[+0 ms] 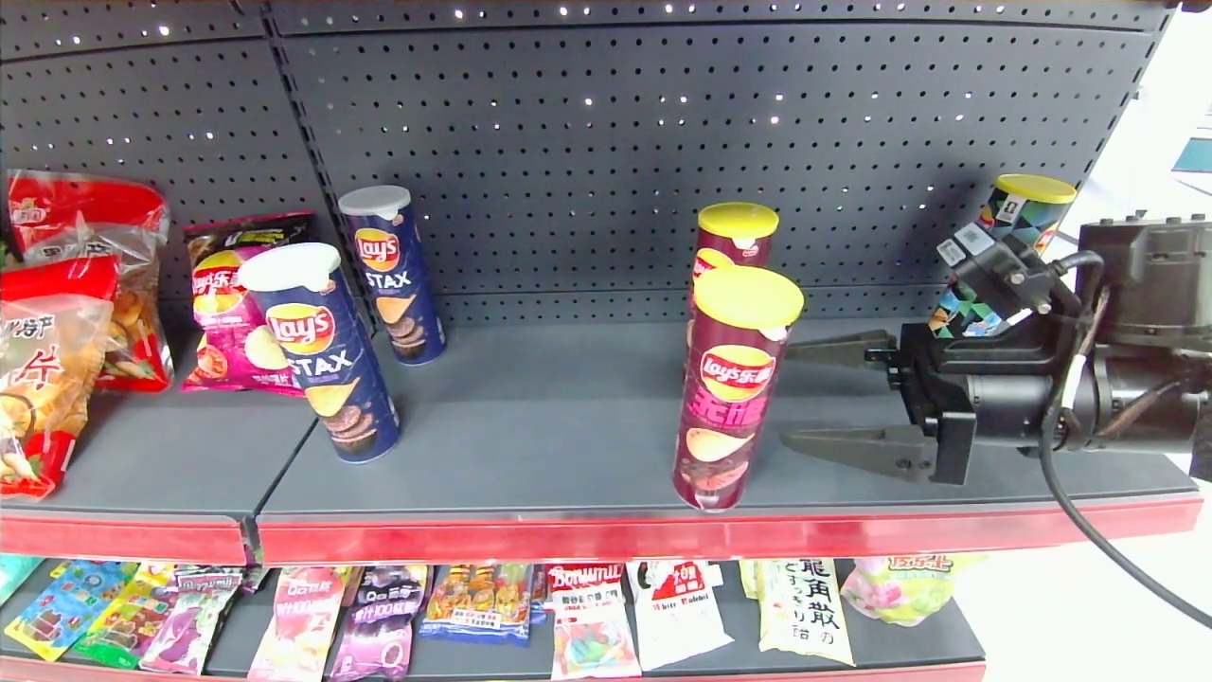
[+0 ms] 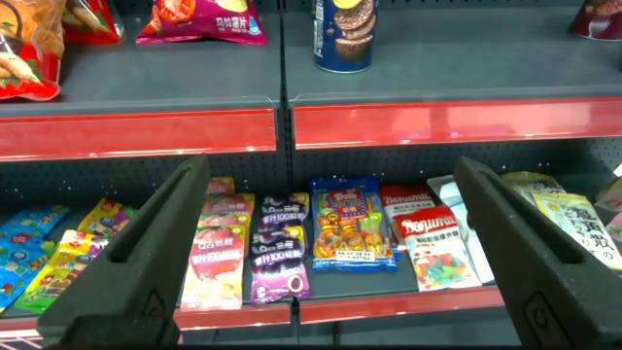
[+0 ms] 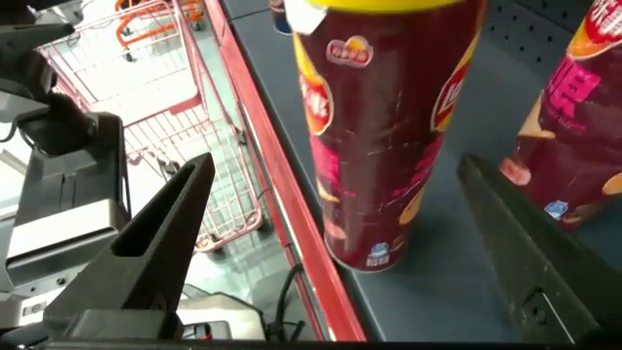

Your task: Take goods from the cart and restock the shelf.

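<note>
Grey shelf (image 1: 568, 417), red edge (image 1: 606, 536), pegboard back (image 1: 615, 142)

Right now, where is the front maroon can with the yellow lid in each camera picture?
Head view: front maroon can, right of centre, by the red shelf edge.
Left wrist view: likely its base, cut off at a corner.
Right wrist view: upright, just ahead of the right gripper.
Shared: the red shelf edge.

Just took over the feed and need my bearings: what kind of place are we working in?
Likely a shop aisle: a pegboard-backed shelf with a red front edge, crisp cans standing on it, snack packets on the tier below, and a wire shopping cart alongside.
</note>
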Controlling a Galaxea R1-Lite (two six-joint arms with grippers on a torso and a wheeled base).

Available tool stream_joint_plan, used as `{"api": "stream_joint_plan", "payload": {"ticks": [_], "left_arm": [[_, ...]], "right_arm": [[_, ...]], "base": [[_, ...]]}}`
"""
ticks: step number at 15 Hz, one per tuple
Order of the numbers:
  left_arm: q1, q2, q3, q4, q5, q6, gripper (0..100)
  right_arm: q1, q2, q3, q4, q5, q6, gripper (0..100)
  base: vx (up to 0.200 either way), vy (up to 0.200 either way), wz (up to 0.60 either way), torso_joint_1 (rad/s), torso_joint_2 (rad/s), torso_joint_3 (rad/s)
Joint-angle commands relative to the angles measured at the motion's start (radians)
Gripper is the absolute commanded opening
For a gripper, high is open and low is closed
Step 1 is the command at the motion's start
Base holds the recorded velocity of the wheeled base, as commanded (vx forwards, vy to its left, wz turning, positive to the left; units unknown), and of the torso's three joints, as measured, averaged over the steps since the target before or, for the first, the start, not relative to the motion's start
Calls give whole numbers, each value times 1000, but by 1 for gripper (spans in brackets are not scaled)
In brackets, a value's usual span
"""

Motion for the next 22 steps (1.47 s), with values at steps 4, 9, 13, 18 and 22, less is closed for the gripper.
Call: {"api": "stream_joint_plan", "payload": {"ticks": [4,9,13,18,22], "left_arm": [[0,0,0,0,0,0,100],[0,0,0,0,0,0,100],[0,0,0,0,0,0,100],[0,0,0,0,0,0,100],[0,0,0,0,0,0,100]], "right_arm": [[33,58,-62,-1,-1,-1,100],[49,103,-99,-1,-4,-2,100],[63,127,-128,-2,-5,-1,100],[96,150,-159,-2,-21,5,100],[98,169,-163,-2,-36,4,100]], "base": [[0,0,0,0,0,0],[0,0,0,0,0,0],[0,0,0,0,0,0],[0,0,0,0,0,0],[0,0,0,0,0,0]]}}
